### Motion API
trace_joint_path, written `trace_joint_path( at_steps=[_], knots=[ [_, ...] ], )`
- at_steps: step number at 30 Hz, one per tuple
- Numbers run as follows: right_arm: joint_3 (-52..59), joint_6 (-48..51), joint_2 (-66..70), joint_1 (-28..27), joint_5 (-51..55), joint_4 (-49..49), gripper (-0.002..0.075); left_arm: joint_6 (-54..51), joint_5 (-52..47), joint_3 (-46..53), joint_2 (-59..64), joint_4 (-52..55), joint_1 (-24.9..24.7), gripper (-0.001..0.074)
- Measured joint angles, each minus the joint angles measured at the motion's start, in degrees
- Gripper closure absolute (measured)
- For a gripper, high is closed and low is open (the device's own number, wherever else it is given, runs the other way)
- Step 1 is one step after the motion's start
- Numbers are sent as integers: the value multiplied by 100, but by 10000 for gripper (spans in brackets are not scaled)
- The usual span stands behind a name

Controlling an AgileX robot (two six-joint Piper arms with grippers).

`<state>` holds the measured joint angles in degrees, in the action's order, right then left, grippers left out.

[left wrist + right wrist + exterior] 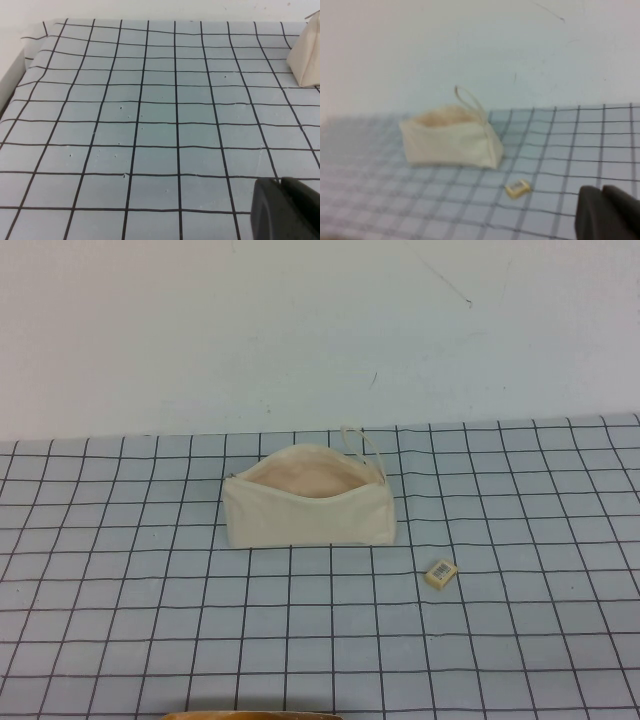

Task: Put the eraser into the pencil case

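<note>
pencil case (308, 508): cream-white fabric pouch, centre of the high view, standing on its long edge on the gridded mat (120, 620); mouth gaping upward, pale peach lining showing inside.
pull cord (362, 445): thin cream loop, rising from the pouch's upper right end in the high view.
eraser (441, 573): tiny tan block with a striped white label, lying flat on the mat, lower right of the pouch in the high view — near it but apart, not touching. Outside the pouch.
eraser, right wrist view: small yellowish block (518, 188) on the grid just in front of the pouch (451, 141), a clear gap between them.
pencil case, left wrist view: only one cream corner (306, 60) visible at the upper right edge of the frame.
left gripper (286, 210): dark tip at the lower right corner of the left wrist view, over bare mat, well apart from the pouch; cannot tell how the fingers stand.
right gripper (607, 214): dark tip at the lower right corner of the right wrist view — apart from eraser and pouch; finger spread cannot be told.
wall (320, 330): plain white, behind the mat, upper half of the high view.
</note>
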<state>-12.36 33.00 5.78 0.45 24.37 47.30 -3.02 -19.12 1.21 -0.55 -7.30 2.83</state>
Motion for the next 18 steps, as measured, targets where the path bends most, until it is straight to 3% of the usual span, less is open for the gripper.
trace_joint_path(
  at_steps=[8,14,18],
  knots=[
    [-2594,536,2752,0,2497,-2481,729,12,0,0,0,0,0,736],
    [-3882,650,4389,104,3399,-2868,729,12,0,0,0,0,0,736],
    [-4592,787,5360,591,3681,-2908,729,12,0,0,0,0,0,736]
  ],
)
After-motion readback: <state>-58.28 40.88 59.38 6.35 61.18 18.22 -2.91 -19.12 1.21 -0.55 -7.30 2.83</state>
